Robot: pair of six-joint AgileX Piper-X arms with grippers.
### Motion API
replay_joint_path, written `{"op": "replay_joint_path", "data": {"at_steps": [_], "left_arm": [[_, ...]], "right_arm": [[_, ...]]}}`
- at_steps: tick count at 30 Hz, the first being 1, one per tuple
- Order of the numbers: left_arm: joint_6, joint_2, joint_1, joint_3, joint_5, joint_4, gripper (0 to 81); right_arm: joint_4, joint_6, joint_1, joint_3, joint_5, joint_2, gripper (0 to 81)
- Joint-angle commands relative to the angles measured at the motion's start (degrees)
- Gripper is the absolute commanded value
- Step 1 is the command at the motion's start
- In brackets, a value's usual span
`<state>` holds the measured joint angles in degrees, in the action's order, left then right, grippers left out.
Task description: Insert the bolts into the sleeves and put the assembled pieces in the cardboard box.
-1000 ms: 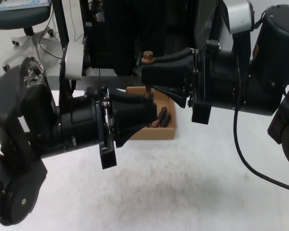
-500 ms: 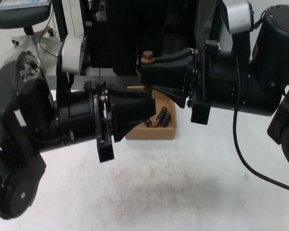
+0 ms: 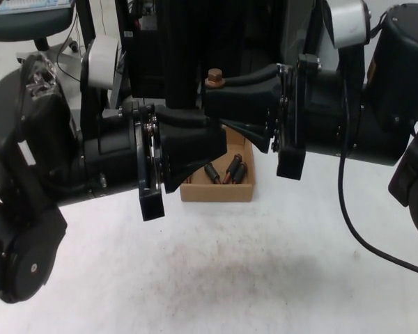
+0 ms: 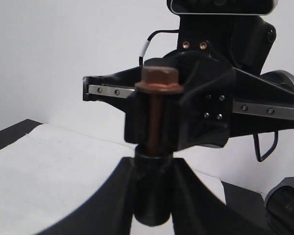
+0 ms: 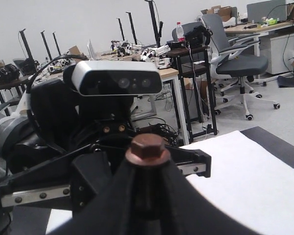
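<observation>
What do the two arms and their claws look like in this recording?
Both arms are black throughout. The left claw and the right claw have matte black fingers that taper to narrow tips. Each claw slides on a silver rail dotted with small screws. Each wrist carries a silver-grey camera bar with a dark front. A black cable loops below the right arm.

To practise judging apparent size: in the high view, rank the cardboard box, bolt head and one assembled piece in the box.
1. Cardboard box.
2-3. Unsure: an assembled piece looks slightly larger than the bolt head, but the head is raised, nearer the camera.
</observation>
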<state>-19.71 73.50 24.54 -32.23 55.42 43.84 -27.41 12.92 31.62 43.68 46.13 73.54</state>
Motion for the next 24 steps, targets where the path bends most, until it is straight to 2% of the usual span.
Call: {"op": "replay_joint_path", "data": {"at_steps": [1,3,5,19,24], "left_arm": [[-0.5,-0.6,-0.4,-1.4,-1.1,1.8,0.3],[-0.5,-0.6,-0.4,-1.4,-0.6,1.8,0.3],[-0.5,-0.6,-0.4,-1.4,-0.4,1.8,0.3],[-0.5,-0.6,-0.4,-1.4,1.1,1.6,0.3],[0.3,-0.6,-0.4,-1.4,1.2,-1.0,0.3]], "right_arm": [[1.5,1.1,0.4,0.1,2.3,-0.4,29.8],[1.5,2.9,0.4,0.1,1.7,-0.4,42.3],[1.5,4.3,0.4,0.1,0.5,-0.4,47.0],[-1.2,4.4,0.4,0.1,0.0,-0.4,45.9],[-11.4,11.0,0.3,0.1,0.1,-0.4,45.9]]}}
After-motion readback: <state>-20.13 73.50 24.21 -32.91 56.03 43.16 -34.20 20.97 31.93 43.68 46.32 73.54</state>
